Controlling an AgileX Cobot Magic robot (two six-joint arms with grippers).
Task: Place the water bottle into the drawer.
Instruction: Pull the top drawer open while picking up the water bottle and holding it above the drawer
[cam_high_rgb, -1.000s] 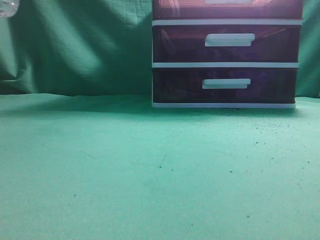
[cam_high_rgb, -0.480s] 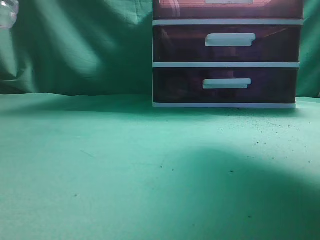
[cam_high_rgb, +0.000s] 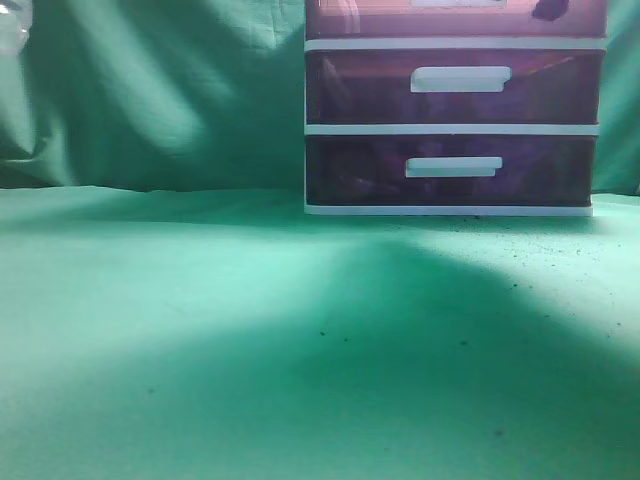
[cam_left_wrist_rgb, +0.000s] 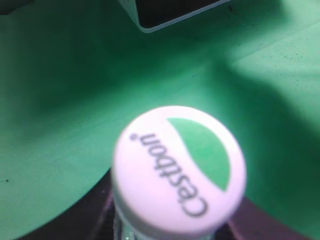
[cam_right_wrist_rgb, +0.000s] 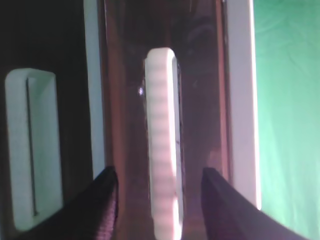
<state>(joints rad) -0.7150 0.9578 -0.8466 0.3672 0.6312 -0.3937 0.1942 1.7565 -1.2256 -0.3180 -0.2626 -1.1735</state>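
Water bottle (cam_left_wrist_rgb: 178, 172) sits right under your left wrist camera, cap up, apparently carried by the left gripper, though its fingers are hidden, so you cannot tell their state. It hangs above the green cloth (cam_left_wrist_rgb: 60, 125), well short of the drawer (cam_right_wrist_rgb: 200, 75). Your right gripper (cam_right_wrist_rgb: 159, 205) is spread open astride the white handle (cam_right_wrist_rgb: 162, 140). Opening and placing both remain.

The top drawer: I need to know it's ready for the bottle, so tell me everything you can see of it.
The top drawer is translucent reddish-purple plastic in a white frame, uppermost of three, looking shut and cut off by the exterior view's upper edge. Its white bar handle lies between the right tool's spread dark fingers, which have not closed on it. Whether they touch it is unclear.
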